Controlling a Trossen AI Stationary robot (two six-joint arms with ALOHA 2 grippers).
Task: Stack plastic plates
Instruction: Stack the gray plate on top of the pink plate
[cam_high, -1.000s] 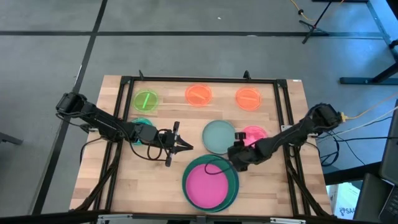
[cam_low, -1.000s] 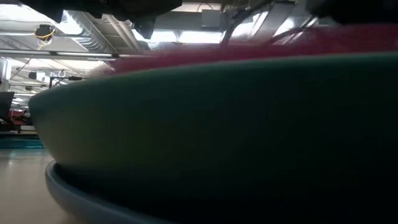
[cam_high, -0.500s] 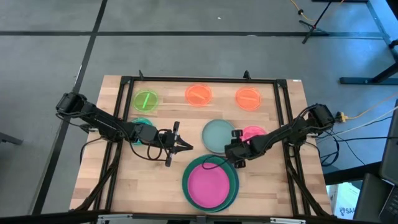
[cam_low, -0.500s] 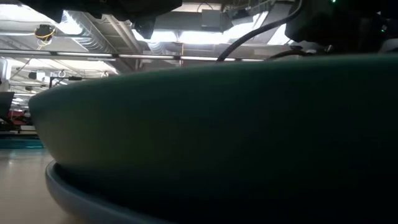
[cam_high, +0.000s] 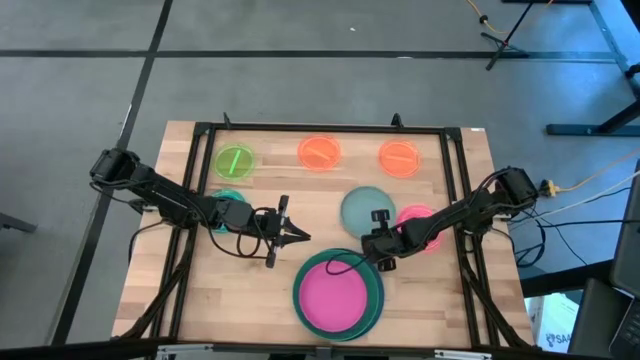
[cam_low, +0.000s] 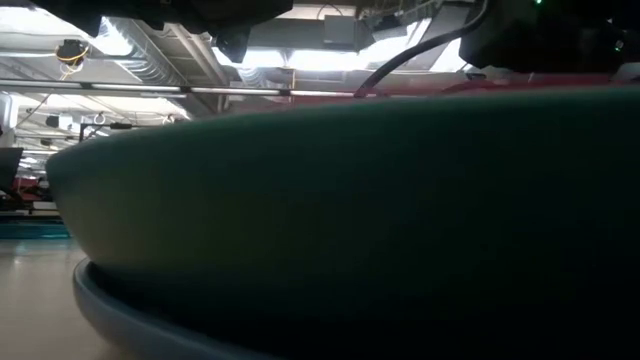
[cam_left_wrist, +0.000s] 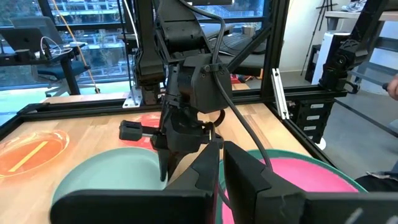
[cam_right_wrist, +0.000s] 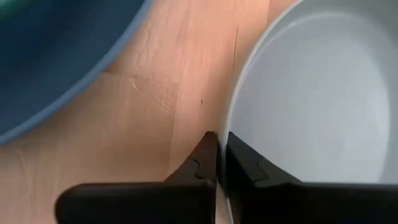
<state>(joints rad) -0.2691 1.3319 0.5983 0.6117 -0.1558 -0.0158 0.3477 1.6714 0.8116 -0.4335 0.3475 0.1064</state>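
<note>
The right gripper (cam_high: 377, 243) is clamped on the rim of the pale teal plate (cam_high: 362, 209), just behind the magenta-on-green stack (cam_high: 337, 295), so I think the next move is lifting it onto the stack, while the left gripper (cam_high: 300, 237), fingers together, waits beside.

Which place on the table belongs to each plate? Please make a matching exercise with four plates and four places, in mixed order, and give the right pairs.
Plates:
1. neon green plate
2. magenta plate
3. pale teal plate
4. small pink plate

Places:
A. pinched at its rim by the right gripper
B. far left corner of the table
C. partly under the right arm
D. inside the large green plate

Pairs: 1-B, 2-D, 3-A, 4-C
</note>
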